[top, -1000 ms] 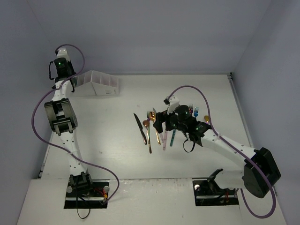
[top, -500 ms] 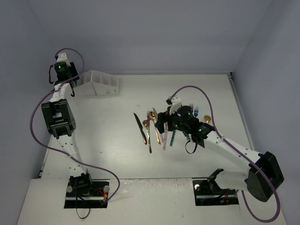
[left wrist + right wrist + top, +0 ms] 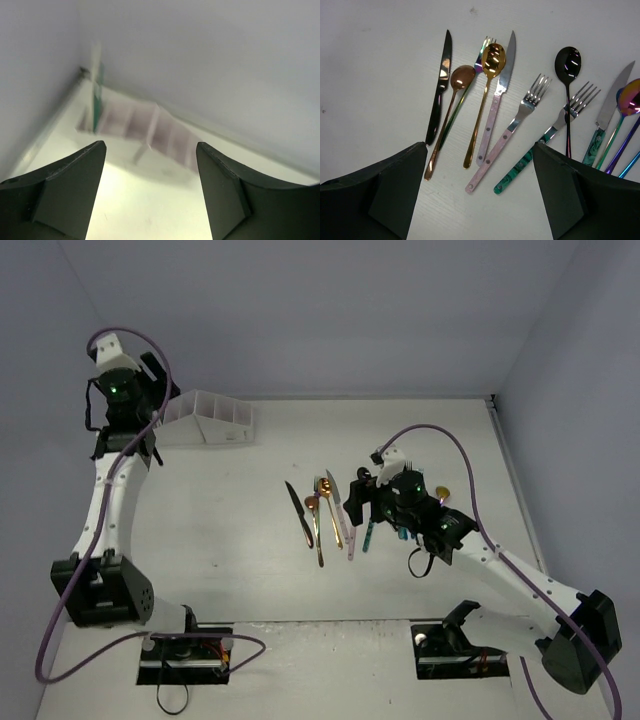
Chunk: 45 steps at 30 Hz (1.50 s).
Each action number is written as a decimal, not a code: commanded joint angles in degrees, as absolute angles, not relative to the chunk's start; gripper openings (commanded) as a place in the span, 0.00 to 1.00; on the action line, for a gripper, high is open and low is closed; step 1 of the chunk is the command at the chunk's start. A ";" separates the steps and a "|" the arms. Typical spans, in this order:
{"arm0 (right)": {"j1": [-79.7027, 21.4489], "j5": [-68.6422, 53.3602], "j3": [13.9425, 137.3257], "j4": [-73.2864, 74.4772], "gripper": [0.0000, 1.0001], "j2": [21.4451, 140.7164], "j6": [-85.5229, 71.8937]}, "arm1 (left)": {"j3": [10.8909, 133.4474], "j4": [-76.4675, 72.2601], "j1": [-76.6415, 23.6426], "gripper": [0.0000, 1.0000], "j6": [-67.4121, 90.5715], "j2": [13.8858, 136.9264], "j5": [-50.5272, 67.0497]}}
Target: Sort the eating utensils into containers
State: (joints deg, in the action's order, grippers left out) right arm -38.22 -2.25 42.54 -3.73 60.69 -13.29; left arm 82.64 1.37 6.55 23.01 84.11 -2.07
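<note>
Here, one teal-handled piece (image 3: 95, 97) stands in the white rack (image 3: 161, 131), far left, my left claw (image 3: 150, 150) wide, raised beside it. My right claw (image 3: 479, 150), equally wide, hovers over the utensils (image 3: 492, 57) on the bench (image 3: 230, 530); most sorting remains, I judge.

Left gripper (image 3: 152, 378) backs off the left end of the white rack (image 3: 215, 418); now sits up and left of it. Left elbow (image 3: 100, 585) swings from beside the rack down toward the near-left. Right gripper (image 3: 356, 502) shifts slightly right, so more of the pink-handled knife (image 3: 345, 525) shows. Right elbow (image 3: 585, 640) drops toward the near-right corner.
</note>
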 commanded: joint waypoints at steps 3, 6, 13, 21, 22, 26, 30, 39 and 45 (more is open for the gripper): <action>-37.71 1.84 43.77 -1.15 0.83 59.77 -16.24 | 74.06 21.15 -6.88 0.71 30.45 68.45 -3.77; -37.71 2.17 43.77 -0.18 0.82 59.77 -16.82 | 67.88 25.59 -12.56 0.74 32.15 61.66 -3.94; -37.26 5.98 42.95 3.95 0.82 60.65 -18.02 | 56.57 32.72 -16.00 0.84 30.67 51.68 0.00; -35.13 5.77 43.47 5.19 0.76 70.87 -22.80 | 48.42 32.28 -16.00 0.85 24.50 44.69 1.61; -35.03 6.41 43.72 5.19 0.75 72.27 -24.20 | 47.51 31.58 -16.00 0.85 24.40 44.43 2.10; -33.19 7.25 44.75 5.08 0.69 78.63 -28.56 | 43.63 29.44 -16.00 0.85 24.38 43.26 3.62; -32.61 8.89 46.40 4.73 0.60 84.17 -30.96 | 43.33 29.17 -15.91 0.85 23.92 42.14 3.40; -32.67 10.42 47.87 3.15 0.47 86.53 -33.88 | 43.19 28.83 -15.82 0.85 23.73 41.84 3.49; -34.56 11.36 49.06 2.95 0.48 84.49 -34.51 | 43.24 28.75 -15.50 0.85 23.82 41.95 3.87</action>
